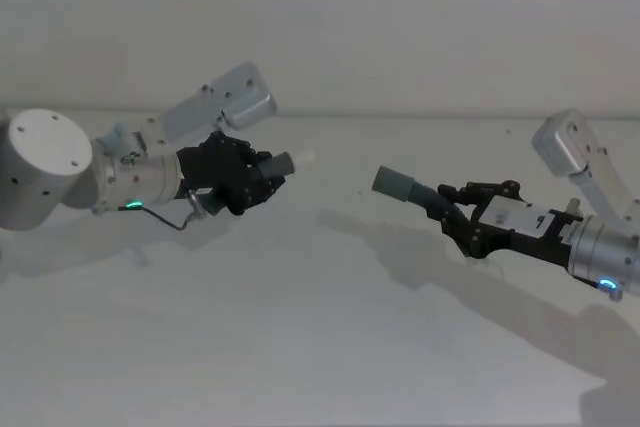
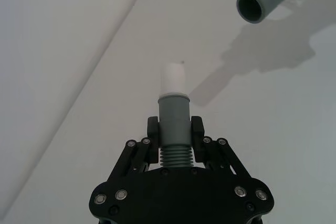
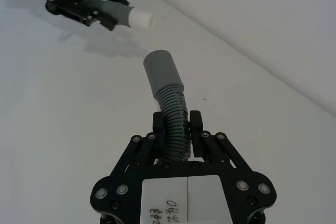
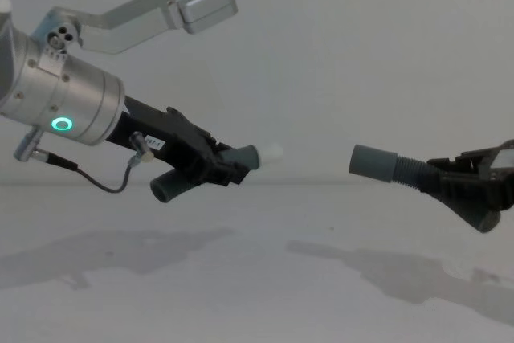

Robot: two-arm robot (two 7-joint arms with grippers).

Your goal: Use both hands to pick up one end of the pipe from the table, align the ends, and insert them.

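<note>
- Left gripper (image 2: 175, 129) of mine is closed on the short tube piece (image 2: 174, 109); its fingers (image 2: 153, 129) clamp just where the ribbed stretch meets the smooth cuff
- from that grip the narrow cuff (image 1: 283, 161) juts forward and its pale tip (image 2: 173, 80) points toward my right side; the piece's other end (image 4: 165, 189) sticks out under the gripper in the chest view
- behind the gripper my silver left arm (image 4: 64, 110) shows a green ring light (image 4: 61, 124); a thin black cable (image 4: 100, 186) loops beneath it
- my right gripper (image 3: 176, 124) is likewise closed, on the longer tube piece (image 3: 173, 114); its fingers (image 3: 159, 129) pinch the ribbed stretch, some way back from the cuff
- the wide cuff (image 3: 161, 72) rises out of that grip, its open mouth (image 2: 257, 4) turned toward the pale tip
- both pieces hang in the air above the table (image 1: 300, 347), touching it nowhere; their shadows lie on the white surface below
- the two ends face each other across a clear gap, the tip well outside the mouth; in the chest view they sit at nearly one height, the wide cuff a shade lower
- in the left wrist view the mouth lies off to one side of the line along which the pale tip points, so the ends are not lined up
</note>
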